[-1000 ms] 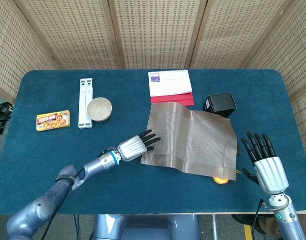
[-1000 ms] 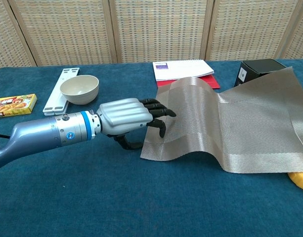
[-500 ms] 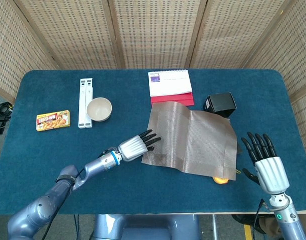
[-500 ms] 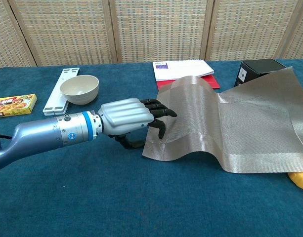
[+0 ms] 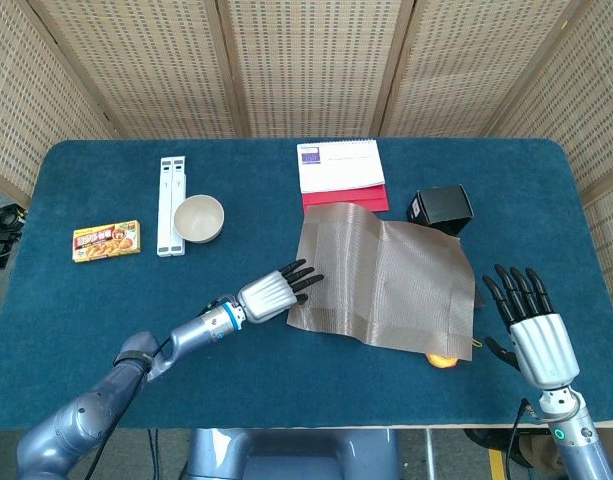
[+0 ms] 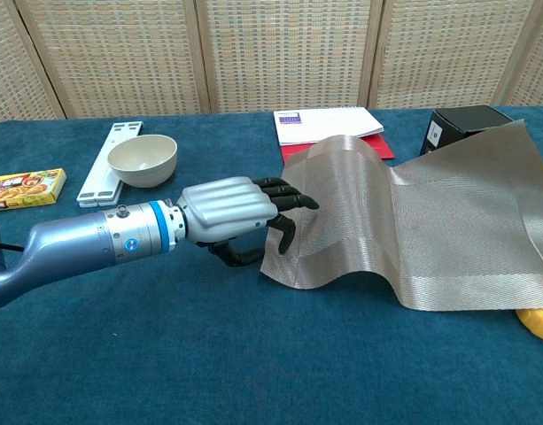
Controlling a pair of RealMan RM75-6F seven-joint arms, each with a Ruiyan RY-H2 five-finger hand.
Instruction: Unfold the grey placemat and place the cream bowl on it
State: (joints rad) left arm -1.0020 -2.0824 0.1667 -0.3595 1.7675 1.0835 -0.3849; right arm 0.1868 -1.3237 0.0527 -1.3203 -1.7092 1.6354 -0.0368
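Note:
The grey placemat (image 5: pixel 386 285) lies spread and wavy on the blue table (image 5: pixel 86 320), right of centre. Its far right corner rests on a black box. In the chest view the placemat (image 6: pixel 430 221) has its near left corner raised a little off the cloth. My left hand (image 5: pixel 271 293) pinches that left edge, fingers on top and thumb underneath, as the chest view shows of the left hand (image 6: pixel 227 211). The cream bowl (image 5: pixel 199 218) stands upright and empty at the far left, apart from both hands; in the chest view the bowl (image 6: pixel 143 159) sits beside a white strip. My right hand (image 5: pixel 531 335) hovers open, fingers spread, by the table's near right edge.
A white strip (image 5: pixel 170 205) lies just left of the bowl. A yellow food box (image 5: pixel 106 241) sits further left. A white and red booklet (image 5: pixel 341 168) lies behind the mat. The black box (image 5: pixel 441 207) stands at its far right. A yellow object (image 5: pixel 442 361) peeks from under the mat's near edge.
My left hand has edged right, and the mat's near left corner has shifted right and lifted slightly. The right hand has barely moved.

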